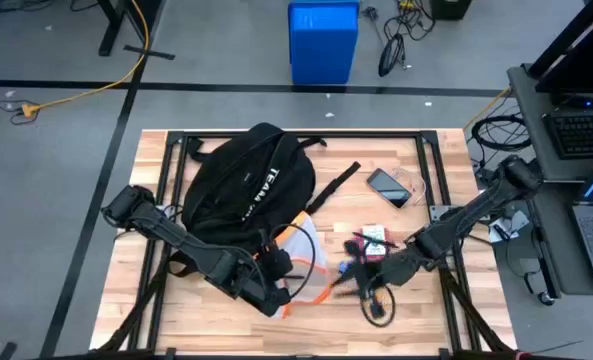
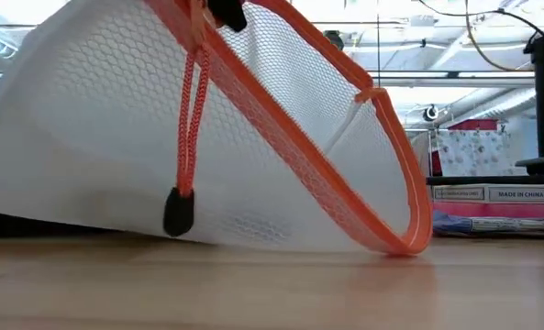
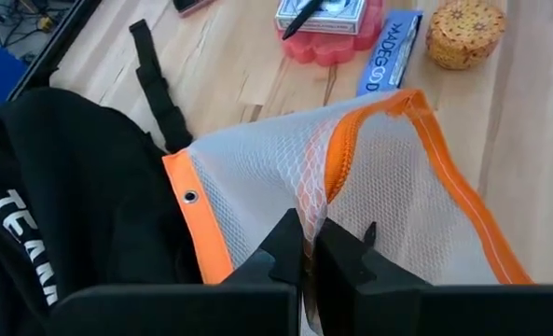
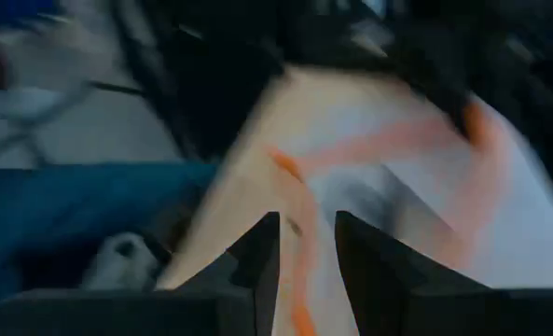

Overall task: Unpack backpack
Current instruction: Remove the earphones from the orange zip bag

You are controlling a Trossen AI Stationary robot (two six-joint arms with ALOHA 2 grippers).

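While the backpack (image 1: 246,185) lies on the table (image 1: 426,320), left gripper (image 3: 306,257) pinches the mesh pouch (image 3: 379,205) — fingers clamped on it. Right gripper (image 4: 306,245) beside the pouch — fingers apart, empty.

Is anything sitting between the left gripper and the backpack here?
Nothing separate. The left gripper is shut on the white mesh pouch, whose orange-edged end lies right against the backpack.

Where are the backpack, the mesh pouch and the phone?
backpack (image 1: 244,185): high view, on its black fabric body near the white lettering.
mesh pouch (image 3: 257,182): left wrist view, on its white netting.
phone (image 1: 388,187): high view, on its dark screen.
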